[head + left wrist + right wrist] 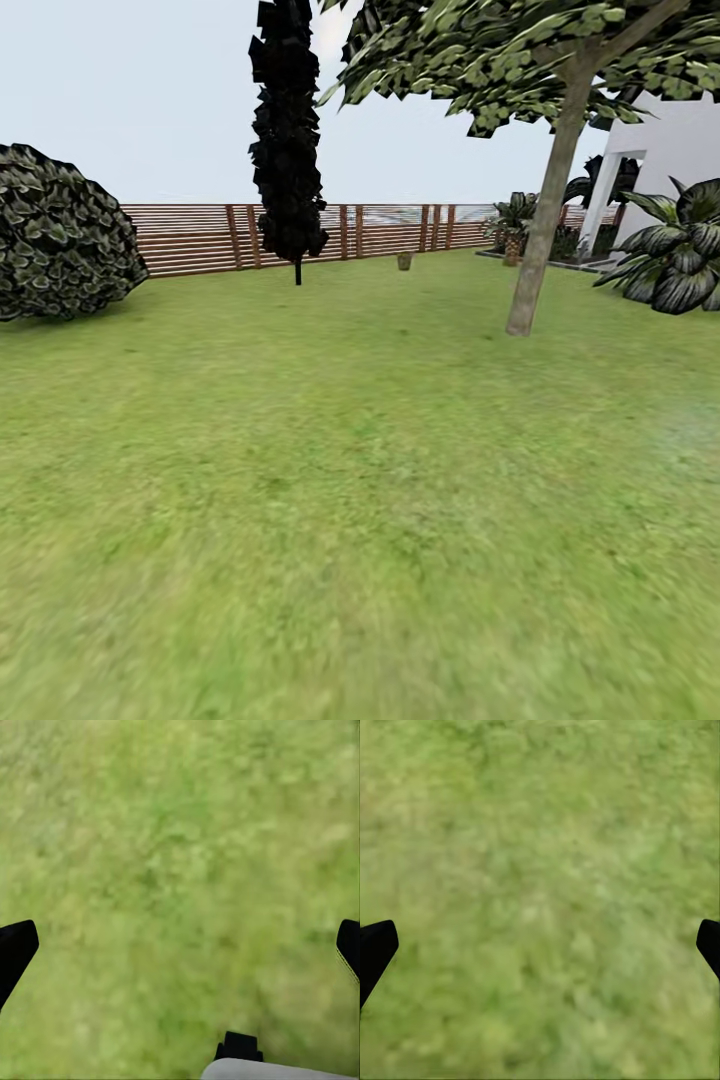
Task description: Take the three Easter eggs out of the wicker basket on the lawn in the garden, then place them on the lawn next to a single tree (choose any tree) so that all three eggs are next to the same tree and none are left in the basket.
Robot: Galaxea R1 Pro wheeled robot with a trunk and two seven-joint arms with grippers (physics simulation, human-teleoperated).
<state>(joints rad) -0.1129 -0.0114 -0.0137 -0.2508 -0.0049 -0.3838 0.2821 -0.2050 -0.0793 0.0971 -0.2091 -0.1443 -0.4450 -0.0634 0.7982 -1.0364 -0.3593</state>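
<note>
Green, mottled lawn (340, 480) is spread from the foreground out to the brown slatted fence (200, 238), and no eggs can be made out anywhere on it. A small tan object (404, 261) is seen on the grass just before the fence, left of the tree (537, 250); it may be the wicker basket, but it is too small for that to be told. The tree, with its pale, leaning trunk, stands on the lawn ahead and to the right, so it is judged a likely place for the eggs later.

Well left of the tree a dark cypress (288, 140) rises, and farther left a round shrub (62, 234) is set. Right of the tree, broad-leaved plants (672, 250) and a white house wall (680, 150) are found.

Both pincers are held over bare grass, presumably because the robot is only travelling. The left pincer (180, 949) is spread wide and empty, as is the right pincer (540, 949). The tree and the tan object lie well apart from both.
</note>
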